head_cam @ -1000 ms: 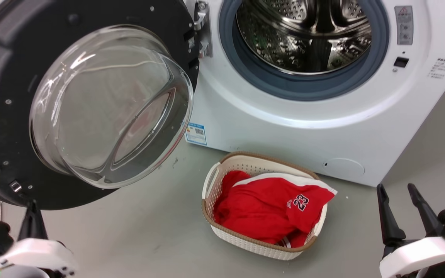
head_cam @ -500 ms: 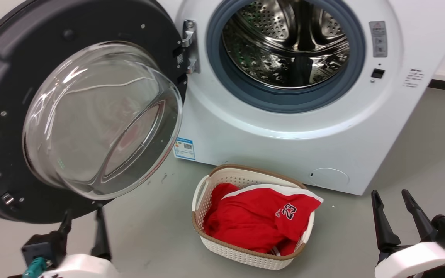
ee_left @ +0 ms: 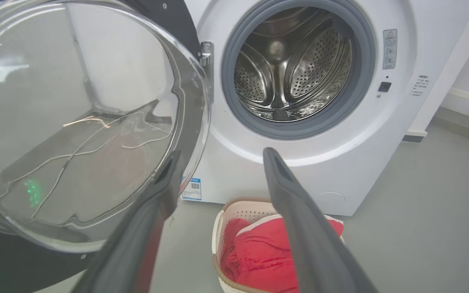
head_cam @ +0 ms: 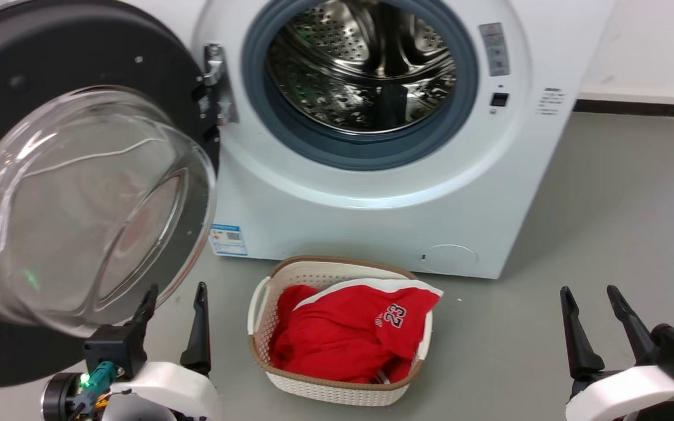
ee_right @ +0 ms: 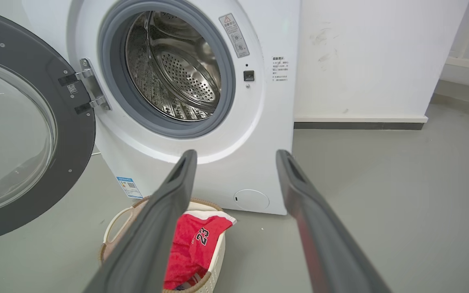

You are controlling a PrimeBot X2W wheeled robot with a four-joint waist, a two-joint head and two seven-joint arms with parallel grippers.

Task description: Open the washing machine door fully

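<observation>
The door point(head_cam: 79, 193) stands swung wide on its hinge point(head_cam: 214, 64), just up and left of the left gripper point(head_cam: 176, 288), whose jaws are spread and empty; its left fingertip point(head_cam: 150, 293) sits by the door's glass edge, touching or not I cannot tell. The right gripper point(head_cam: 588, 289) is spread too, holding nothing, well right of the door. A basket point(head_cam: 258, 304) with a red shirt point(head_cam: 348, 333) lies between the grippers, the drum point(head_cam: 366, 64) ahead

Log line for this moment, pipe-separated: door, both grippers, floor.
washing machine door: wide open, drum exposed | left gripper: open, empty, by door's lower edge | right gripper: open, empty | floor: basket holding red jersey
</observation>
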